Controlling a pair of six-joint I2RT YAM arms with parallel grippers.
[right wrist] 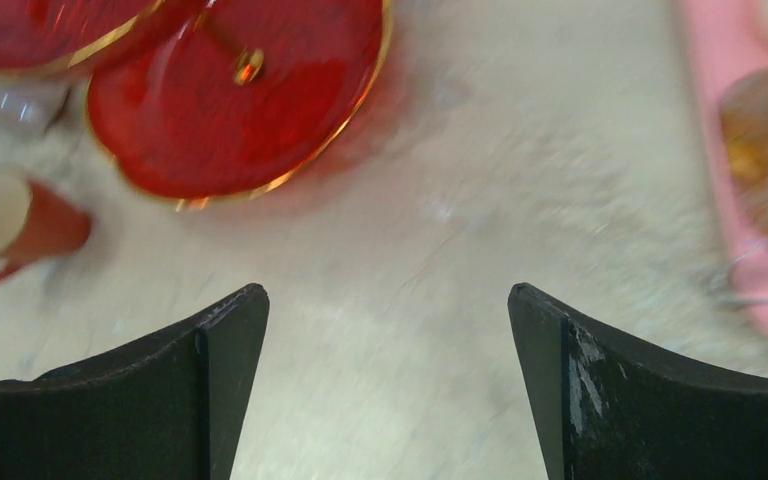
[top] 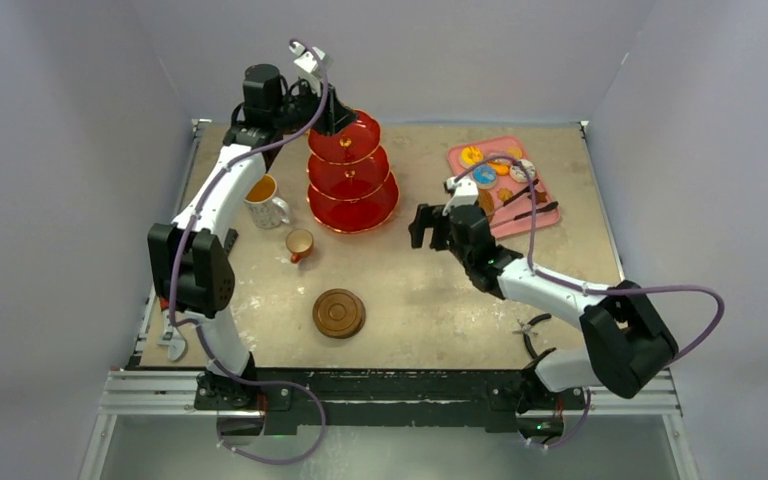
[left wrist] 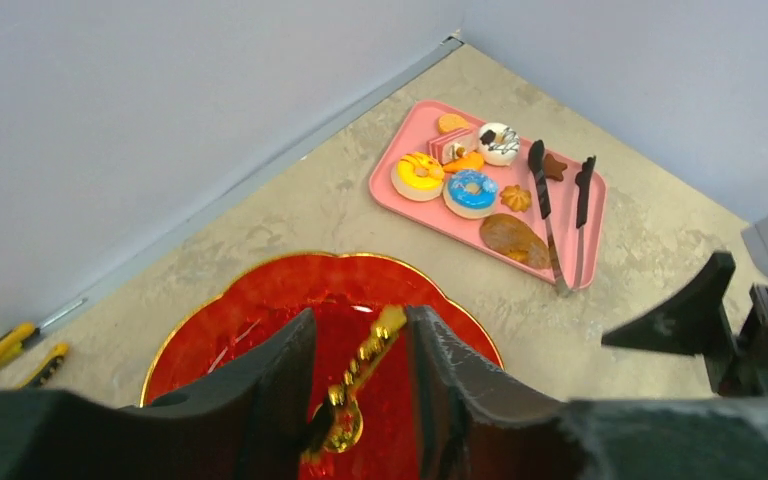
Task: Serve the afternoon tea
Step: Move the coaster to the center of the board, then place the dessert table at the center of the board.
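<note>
The red three-tier stand (top: 352,185) stands at the back of the table. My left gripper (top: 332,112) is on top of it. In the left wrist view its jaws (left wrist: 360,315) are still closing around the stand's gold handle (left wrist: 365,365) above the top tier (left wrist: 250,310). A white mug of amber tea (top: 265,200) and a small orange-red cup (top: 299,244) sit left of the stand, the brown saucer (top: 338,313) nearer the front. Small pastries (left wrist: 470,190) lie on the pink tray (left wrist: 415,130). My right gripper (top: 428,228) hovers open and empty (right wrist: 388,295) between stand and tray.
Black tongs (left wrist: 545,215) lie on the pink tray beside the pastries. Pliers (top: 532,330) rest near the table's front right edge, and yellow-handled tools (left wrist: 0,355) lie by the back wall. Grey walls enclose the table on three sides.
</note>
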